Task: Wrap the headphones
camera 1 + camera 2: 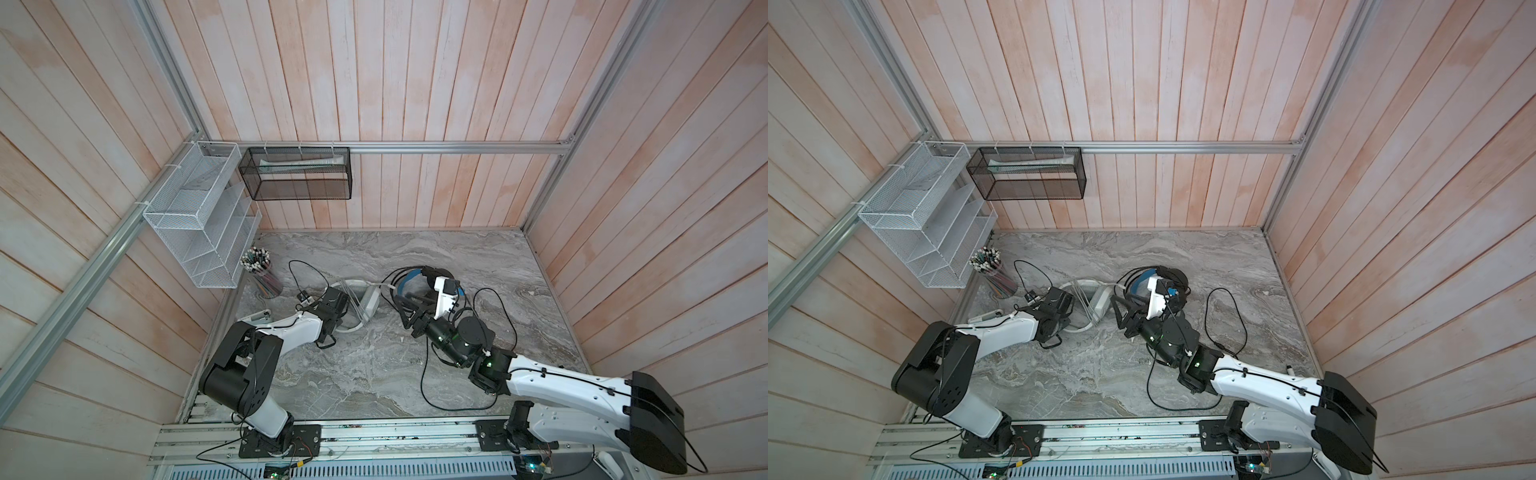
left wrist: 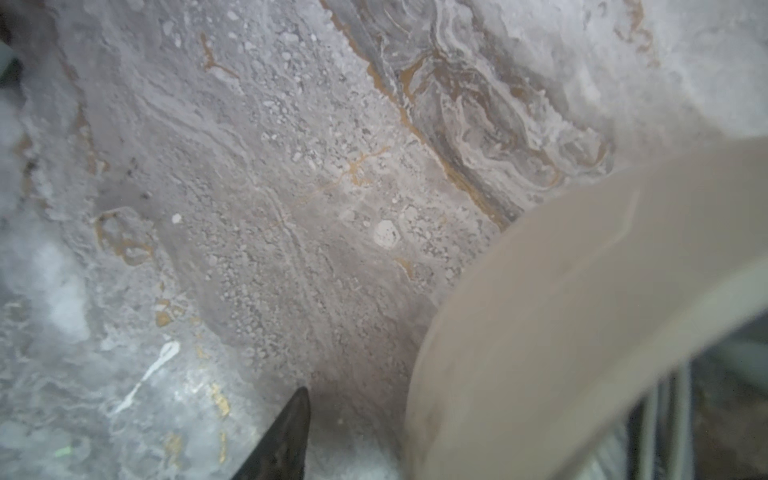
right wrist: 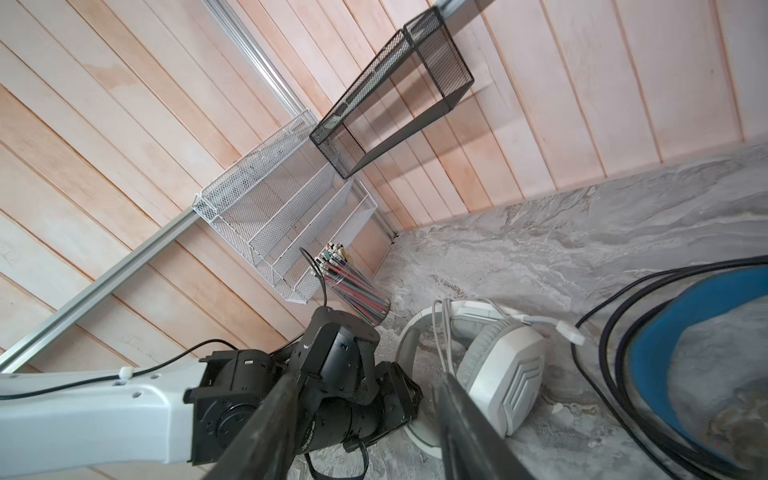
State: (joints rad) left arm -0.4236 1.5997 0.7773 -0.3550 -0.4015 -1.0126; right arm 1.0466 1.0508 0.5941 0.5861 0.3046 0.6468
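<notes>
Headphones [image 1: 1102, 301] lie on the table [image 1: 374, 374], its front half mostly open. The right arm [image 1: 561, 382] stretches in high from front right; the left arm [image 1: 291, 328] bends in from front left. The white headset [image 1: 368, 305] sits mid-table, the left gripper [image 1: 337, 311] down at its left side; its jaws are parted. The black headset [image 1: 409, 277] lies right of the white headset, the right gripper [image 1: 409, 303] between them, fingers apart, empty. The cable [image 1: 423, 374] loops near the front edge. A pencil cup [image 1: 266, 282] stands well left of the white headset.
</notes>
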